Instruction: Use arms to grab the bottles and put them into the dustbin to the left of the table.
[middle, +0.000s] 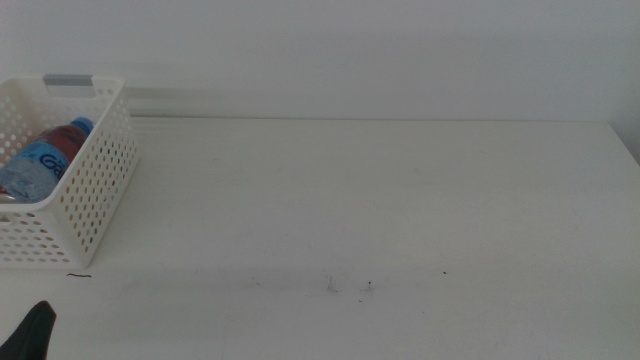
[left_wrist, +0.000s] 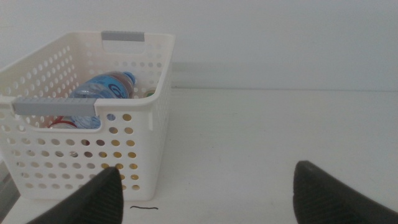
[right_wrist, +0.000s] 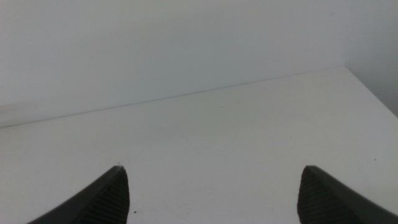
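The white perforated basket (middle: 85, 190) stands at the table's (middle: 400, 200) left edge. Inside, a clear water bottle (middle: 40, 160) with a blue label lies tilted, its long axis running from near left to far right and its blue cap toward the far wall; something red shows beneath it. The left gripper (left_wrist: 205, 190) waits near the basket, jaws spread wide and empty. The right gripper (right_wrist: 211, 193) hangs over bare table, also wide open and empty.

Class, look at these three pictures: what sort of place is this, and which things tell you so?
Probably a robot test bench: a large bare white tabletop against a plain wall, a white perforated plastic basket holding a clear blue-labelled water bottle, and the open dark left claw near it.
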